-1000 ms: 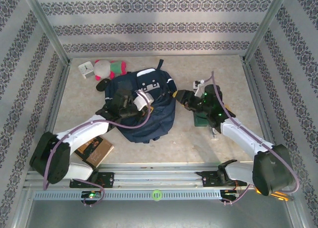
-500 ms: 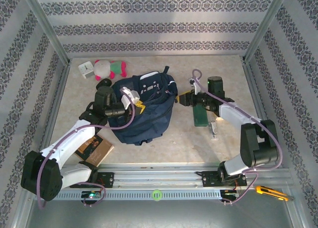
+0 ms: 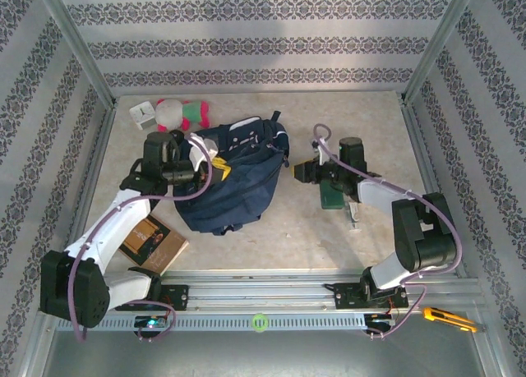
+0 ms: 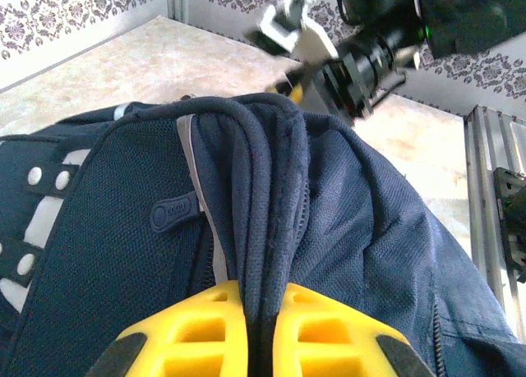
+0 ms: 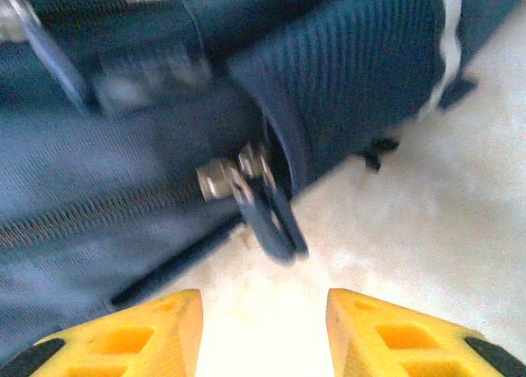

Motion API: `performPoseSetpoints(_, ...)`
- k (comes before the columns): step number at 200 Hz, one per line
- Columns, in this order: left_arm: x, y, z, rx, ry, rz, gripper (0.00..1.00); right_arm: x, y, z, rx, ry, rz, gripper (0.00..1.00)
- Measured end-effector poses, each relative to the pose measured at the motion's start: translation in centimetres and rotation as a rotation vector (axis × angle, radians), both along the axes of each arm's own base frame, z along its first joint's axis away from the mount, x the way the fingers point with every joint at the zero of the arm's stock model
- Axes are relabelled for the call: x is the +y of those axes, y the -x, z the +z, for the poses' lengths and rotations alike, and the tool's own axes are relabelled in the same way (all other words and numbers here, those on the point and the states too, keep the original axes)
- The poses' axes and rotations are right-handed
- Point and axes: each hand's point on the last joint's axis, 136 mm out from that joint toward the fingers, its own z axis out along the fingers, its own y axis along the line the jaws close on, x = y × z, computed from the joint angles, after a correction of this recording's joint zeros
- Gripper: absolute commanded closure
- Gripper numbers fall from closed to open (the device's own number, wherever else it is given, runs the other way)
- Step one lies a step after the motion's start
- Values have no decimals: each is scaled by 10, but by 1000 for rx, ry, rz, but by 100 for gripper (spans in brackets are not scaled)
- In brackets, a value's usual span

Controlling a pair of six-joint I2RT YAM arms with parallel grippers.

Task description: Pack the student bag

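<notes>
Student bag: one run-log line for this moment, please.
left gripper: shut on student bag fold | right gripper: open, empty, near zip pull | plush toy, book: on table, outside bag

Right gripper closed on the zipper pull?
No, the right gripper is open, fingers apart over bare table, with the zipper pull of the student bag ahead of them.
</notes>
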Motion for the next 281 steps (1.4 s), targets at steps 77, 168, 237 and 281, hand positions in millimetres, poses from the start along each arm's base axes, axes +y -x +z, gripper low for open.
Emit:
performPoseSetpoints(77, 3, 5, 2, 16, -17, -41, 100, 22, -9, -24, -27, 10, 46, 54)
performPoseSetpoints(168, 5, 4, -1, 6, -33, -36, 100, 39, -8, -7, -180, 15, 160, 100)
performPoseSetpoints(237, 21, -10, 0, -87, -149, 89, 100, 35, 12, 4, -157, 19, 163, 100)
performPoseSetpoints(281, 8, -5, -5, -103, -199, 87, 100, 38, 29, -3, -74, 55, 171, 100)
